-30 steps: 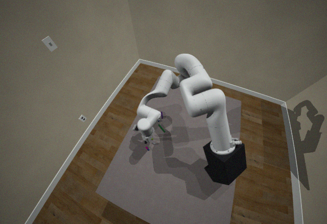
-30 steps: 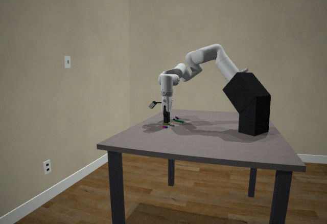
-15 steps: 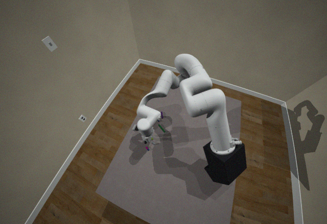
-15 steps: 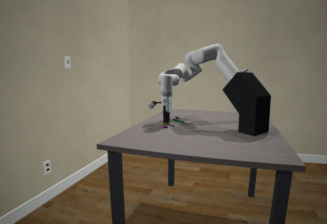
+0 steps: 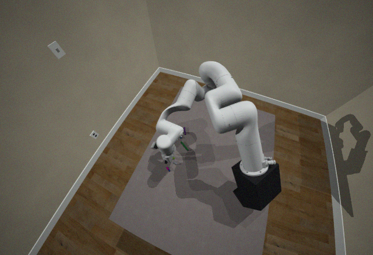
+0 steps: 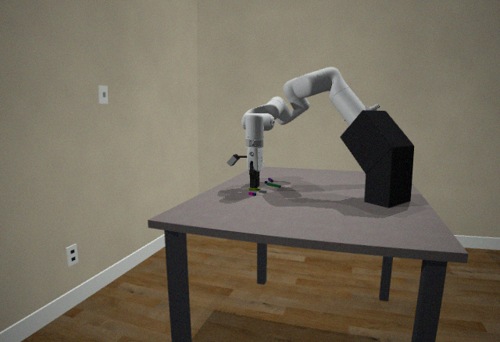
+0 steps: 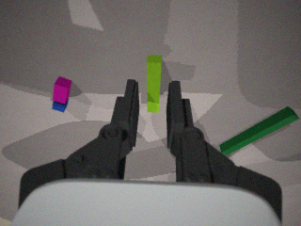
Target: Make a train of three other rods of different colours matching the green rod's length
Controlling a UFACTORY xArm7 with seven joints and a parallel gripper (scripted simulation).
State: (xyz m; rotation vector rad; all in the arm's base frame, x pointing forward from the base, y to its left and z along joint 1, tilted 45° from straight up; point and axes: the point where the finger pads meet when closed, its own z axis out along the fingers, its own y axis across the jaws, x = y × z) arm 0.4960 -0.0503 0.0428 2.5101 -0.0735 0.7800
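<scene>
Four rods show in the wrist view on the grey worktop (image 6: 306,225): lime rod (image 7: 153,82), green rod (image 7: 259,131), magenta rod (image 7: 61,89) and blue rod (image 7: 59,106). Gripper (image 7: 152,90) points straight down, fingers partly apart w/ a narrow gap, nothing clamped between them. Lime rod lies flat, running away from the camera along the gap's centre line; its near end sits in line w/ the two fingertips, not touching either as far as visible. Whether the tips are down at rod level, can't tell from this view; the exterior view puts them very close over the worktop. Green rod lies flat, at a slant, well apart from the lime one on the right of the wrist view, beside the right-hand finger. Magenta and blue sit on the left of that view, touching each other, blue nearer the camera, both apart from the lime rod. A 5th rod, purple (image 5: 184,130), shows in the top view just beyond the green rod (image 5: 184,145), by the wrist. White arm (image 5: 228,107) reaches over from a black pedestal (image 6: 389,169) at the worktop's right side.
</scene>
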